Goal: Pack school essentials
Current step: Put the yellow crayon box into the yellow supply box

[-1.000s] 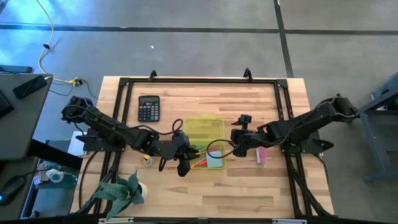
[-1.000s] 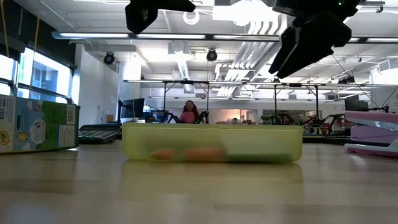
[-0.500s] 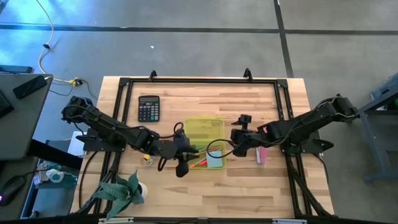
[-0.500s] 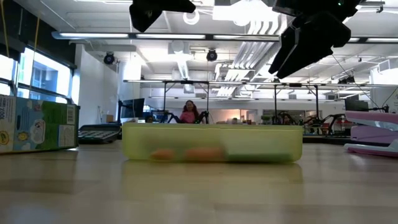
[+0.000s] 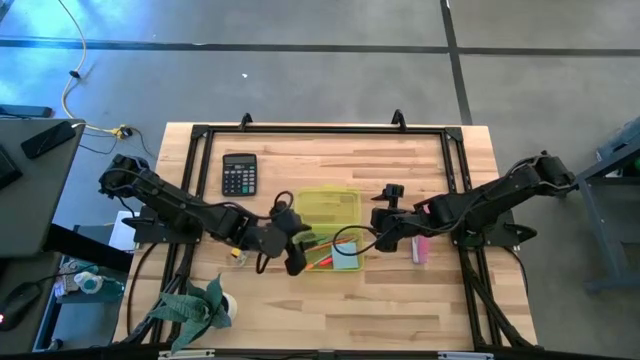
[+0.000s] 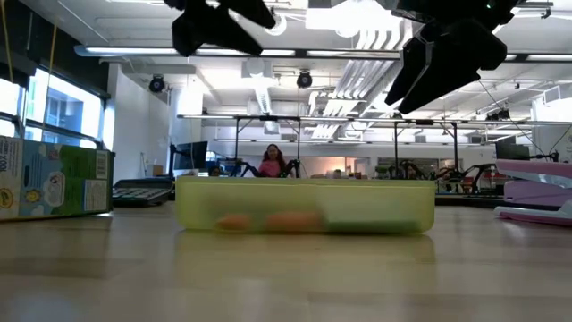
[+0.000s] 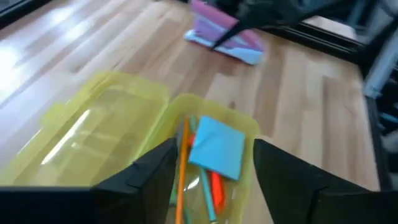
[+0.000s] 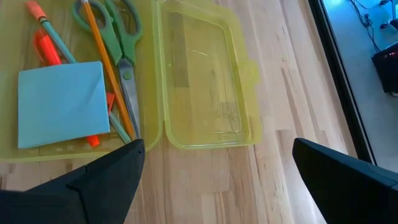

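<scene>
step: we judge packing nearly done | left end effector (image 7: 211, 180) open, empty, over case (image 5: 329, 210) | right end effector (image 8: 214, 180) wide open, empty | next: we close lid (image 8: 202, 81)

Under the left end effector (image 5: 292, 238) lies one yellow-green case (image 8: 199, 74), holding one blue sticky-note pad (image 8: 61, 102), one pair of green-handled scissors (image 8: 118, 31), two pencils (image 8: 109, 65) and one red marker (image 8: 50, 53). Beyond the right end effector (image 5: 385, 232): one pink stapler (image 5: 420, 248). One calculator (image 5: 238, 174) lies on the table (image 5: 400, 300).

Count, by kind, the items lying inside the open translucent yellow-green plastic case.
Pencils, an orange pencil and a teal pencil: 2
Green-handled scissors: 1
Red-orange marker: 1
Blue square sticky-note pad: 1
Total: 5
</scene>
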Robot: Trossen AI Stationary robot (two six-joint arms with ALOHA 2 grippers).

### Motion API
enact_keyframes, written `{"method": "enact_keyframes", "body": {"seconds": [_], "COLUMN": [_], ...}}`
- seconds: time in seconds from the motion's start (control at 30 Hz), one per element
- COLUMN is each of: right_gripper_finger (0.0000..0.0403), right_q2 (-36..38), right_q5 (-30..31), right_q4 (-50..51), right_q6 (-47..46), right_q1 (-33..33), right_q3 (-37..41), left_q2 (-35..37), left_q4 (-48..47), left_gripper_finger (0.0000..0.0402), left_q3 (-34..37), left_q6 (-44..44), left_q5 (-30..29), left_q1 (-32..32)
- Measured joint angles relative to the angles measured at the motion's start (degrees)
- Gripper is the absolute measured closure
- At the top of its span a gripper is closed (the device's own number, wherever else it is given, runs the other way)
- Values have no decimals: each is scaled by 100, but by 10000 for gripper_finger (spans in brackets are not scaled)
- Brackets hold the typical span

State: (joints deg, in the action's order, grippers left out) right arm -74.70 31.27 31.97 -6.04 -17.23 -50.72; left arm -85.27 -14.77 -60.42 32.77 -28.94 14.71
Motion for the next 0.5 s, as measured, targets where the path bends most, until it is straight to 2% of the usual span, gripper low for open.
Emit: {"method": "enact_keyframes", "body": {"seconds": [0.07,0.17,0.3,0.5], "right_gripper_finger": [4,4,4,4], "right_q2": [0,0,0,0], "right_q5": [0,0,0,0], "right_q4": [0,0,0,2], "right_q6": [0,-22,-57,-156], "right_q1": [0,0,0,0], "right_q3": [0,0,0,0], "left_q2": [0,75,87,-114], "left_q4": [-180,-588,-846,-820], "left_gripper_finger": [187,178,177,176], "left_q3": [0,2,-1,-1], "left_q6": [439,1015,881,864], "left_q5": [-63,425,1251,1337], "left_q1": [-74,-251,-461,-508]}}
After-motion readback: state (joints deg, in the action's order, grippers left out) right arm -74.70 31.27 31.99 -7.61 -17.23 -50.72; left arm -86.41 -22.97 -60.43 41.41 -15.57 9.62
